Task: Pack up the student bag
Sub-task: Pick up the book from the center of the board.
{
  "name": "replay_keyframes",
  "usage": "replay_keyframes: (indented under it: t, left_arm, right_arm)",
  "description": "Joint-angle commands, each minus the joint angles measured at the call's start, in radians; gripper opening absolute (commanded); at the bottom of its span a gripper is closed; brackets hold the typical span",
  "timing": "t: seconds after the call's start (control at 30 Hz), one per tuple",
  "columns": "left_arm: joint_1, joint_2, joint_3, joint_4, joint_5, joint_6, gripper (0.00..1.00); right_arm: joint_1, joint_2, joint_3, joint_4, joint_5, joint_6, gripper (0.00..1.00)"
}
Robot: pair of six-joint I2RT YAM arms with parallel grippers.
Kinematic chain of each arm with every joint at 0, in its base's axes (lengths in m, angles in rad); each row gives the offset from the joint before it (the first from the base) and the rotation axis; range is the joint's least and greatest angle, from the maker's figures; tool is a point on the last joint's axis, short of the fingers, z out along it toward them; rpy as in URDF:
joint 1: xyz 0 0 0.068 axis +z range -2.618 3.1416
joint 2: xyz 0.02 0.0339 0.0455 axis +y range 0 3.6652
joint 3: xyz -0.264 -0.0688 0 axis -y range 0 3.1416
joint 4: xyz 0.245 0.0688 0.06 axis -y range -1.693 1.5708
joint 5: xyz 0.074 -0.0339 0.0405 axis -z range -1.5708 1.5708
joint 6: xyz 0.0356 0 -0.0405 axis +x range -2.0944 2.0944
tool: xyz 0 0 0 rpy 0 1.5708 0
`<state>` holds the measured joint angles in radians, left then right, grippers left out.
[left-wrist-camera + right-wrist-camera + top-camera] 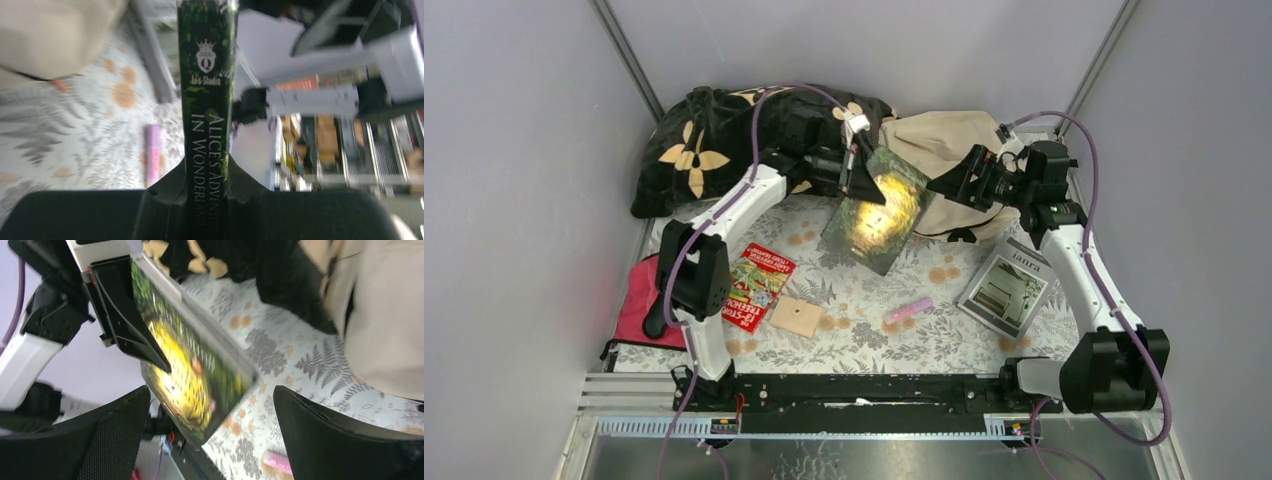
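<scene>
Pillow [704, 150], green book [879, 212] near student bag [944, 140]

On the green book [207, 100] the spine title vanishes behind the left gripper [206, 175], cut mid-word. Its cover is smeared by blur in the right wrist view (lettering unreadable). From above, the book hides part of the student bag [936, 135]; the red pouch [634, 302] lies half under the left arm [696, 270].

Beige student bag [936, 135]; green-yellow book [879, 205]; black pillow [714, 115], cream flowers; fern-print tablecloth [854, 330]; pink marker [909, 309].
</scene>
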<state>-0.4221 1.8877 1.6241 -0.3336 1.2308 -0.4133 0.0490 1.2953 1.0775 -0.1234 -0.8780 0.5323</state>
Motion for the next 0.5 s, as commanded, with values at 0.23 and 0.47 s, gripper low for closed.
replay_keyframes:
  t: [0.23,0.47]
  left_arm:
    - [0.132,-0.281,-0.323,1.002,-0.710,-0.813,0.00]
    - [0.087,-0.236,-0.392,1.254,-0.891,-1.000,0.00]
  right_arm:
    - [0.020,-0.246,-0.419,0.899,0.294,0.632,1.00]
    - [0.139,-0.140,-0.461,1.180,0.348,0.705,1.00]
